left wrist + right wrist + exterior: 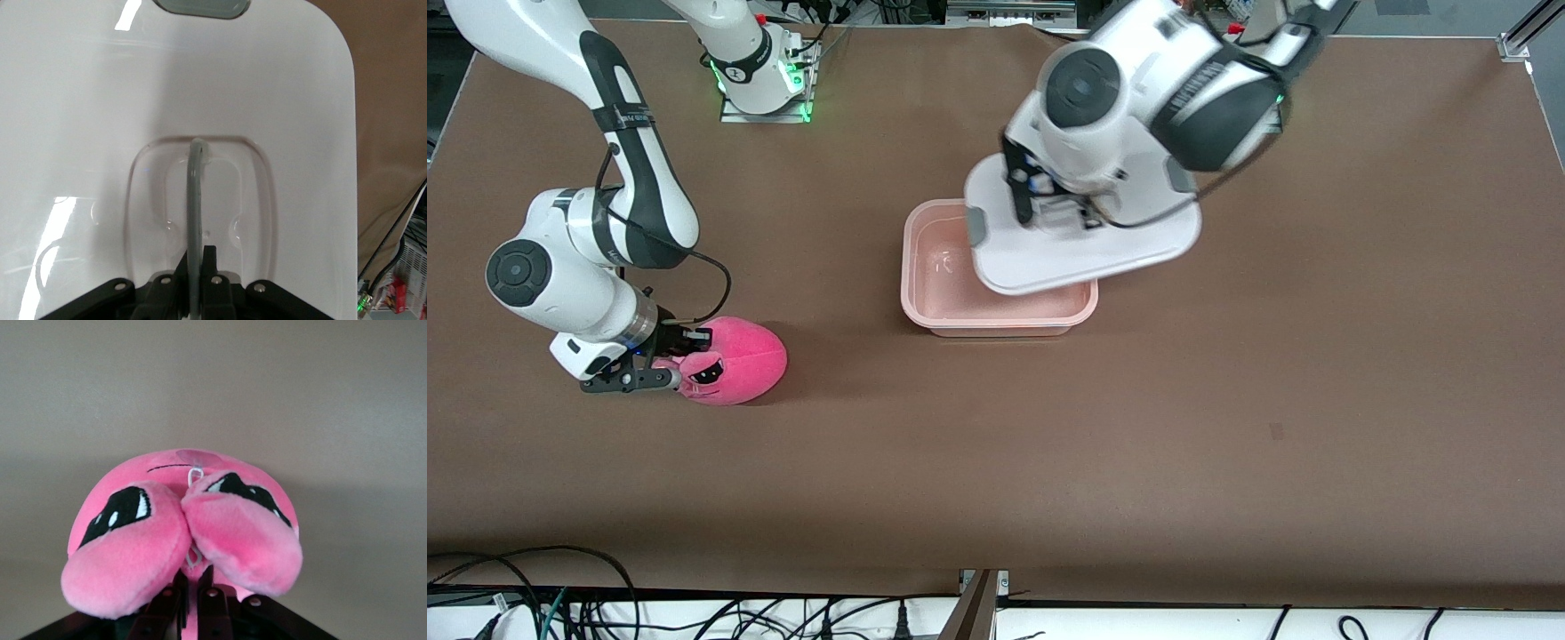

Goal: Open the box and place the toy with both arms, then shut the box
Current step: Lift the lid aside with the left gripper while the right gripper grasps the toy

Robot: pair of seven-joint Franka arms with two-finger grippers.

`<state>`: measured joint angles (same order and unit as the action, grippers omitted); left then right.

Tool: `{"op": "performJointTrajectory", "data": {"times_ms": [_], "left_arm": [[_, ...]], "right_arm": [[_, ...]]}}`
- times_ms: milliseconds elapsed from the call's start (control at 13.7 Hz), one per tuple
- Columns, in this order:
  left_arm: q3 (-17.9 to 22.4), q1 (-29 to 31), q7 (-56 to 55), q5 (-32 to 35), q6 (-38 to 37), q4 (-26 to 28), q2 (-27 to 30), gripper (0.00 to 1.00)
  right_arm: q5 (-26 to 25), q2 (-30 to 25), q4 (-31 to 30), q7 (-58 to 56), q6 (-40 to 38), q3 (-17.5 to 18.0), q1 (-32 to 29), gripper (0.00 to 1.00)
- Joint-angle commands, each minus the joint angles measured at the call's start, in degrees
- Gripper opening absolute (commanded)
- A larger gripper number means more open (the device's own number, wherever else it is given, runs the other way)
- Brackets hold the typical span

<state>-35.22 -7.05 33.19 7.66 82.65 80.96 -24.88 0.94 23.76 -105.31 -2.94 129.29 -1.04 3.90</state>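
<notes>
The pink toy [734, 360] lies on the brown table [1138, 444], near the front camera, toward the right arm's end. The right gripper [679, 358] is closed on it, pinching the plush between the eyes. Farther from the camera stands the open tub [925, 276]. Over it, the left gripper [1063, 213] holds the white lid [1085, 253] by its grey handle [194, 220], fingers closed narrow.

I see even overhead light, bright; glare streaks on the lid [200, 93], soft shadow beside the toy [734, 360], toy's near cheeks blurred in right wrist view.
</notes>
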Motion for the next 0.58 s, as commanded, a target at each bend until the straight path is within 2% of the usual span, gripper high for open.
{"op": "performJointTrajectory", "data": {"times_ms": [0, 219, 511], "left_arm": [[-0.5, 9.0, 10.2, -2.2, -2.7, -0.1, 0.6, 0.01], [-0.4, 17.5, 24.1, -2.1, -3.1, 0.9, 0.1, 0.01], [0.1, 25.8, 30.4, 0.3, -3.7, 1.7, -0.2, 0.00]], "right_arm": [[0.9, 0.5, -0.2, -0.5, 1.0, 0.2, -0.1, 0.00], [0.9, -0.7, 0.3, -0.5, -0.1, 1.2, -0.1, 0.00], [0.8, -5.5, 3.2, -0.1, -9.6, 5.5, -0.1, 0.00]]}}
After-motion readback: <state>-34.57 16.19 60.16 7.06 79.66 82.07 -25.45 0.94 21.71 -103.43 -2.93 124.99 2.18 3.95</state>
